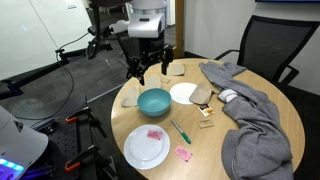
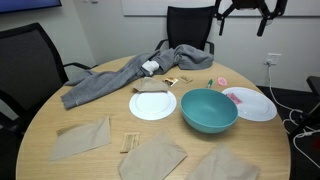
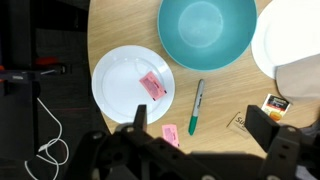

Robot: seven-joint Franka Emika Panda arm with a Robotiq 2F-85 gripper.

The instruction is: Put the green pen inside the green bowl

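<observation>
The green pen lies flat on the wooden table, just below the green bowl in the wrist view. In an exterior view the pen lies beside the bowl, nearer the table edge. The bowl is upright and empty. My gripper hangs open and empty high above the table, roughly over the pen. In the wrist view its fingers straddle the pen's tip from well above. It also shows at the top of an exterior view.
A white plate with a pink piece lies beside the pen, and another pink piece lies on the table. A second white plate, small packets, a grey cloth and brown napkins lie around. Chairs ring the table.
</observation>
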